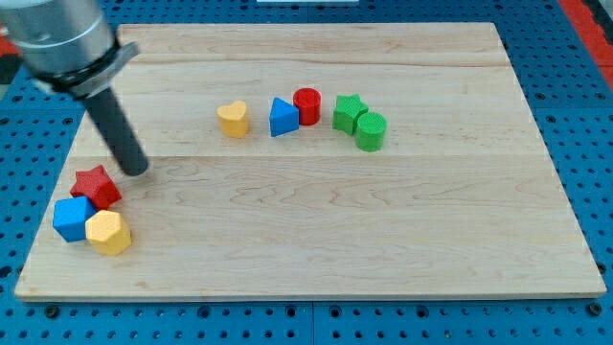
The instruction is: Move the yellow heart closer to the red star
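Observation:
The yellow heart lies on the wooden board at the upper middle, left of the blue triangle. The red star lies at the lower left, touching the blue cube and the yellow hexagon. My tip rests on the board just right of and slightly above the red star, far to the left of and below the yellow heart. The rod slants up to the view's left into the grey arm body.
A red cylinder stands right of the blue triangle. A green star and a green cylinder sit further right. The wooden board lies on a blue pegboard surface.

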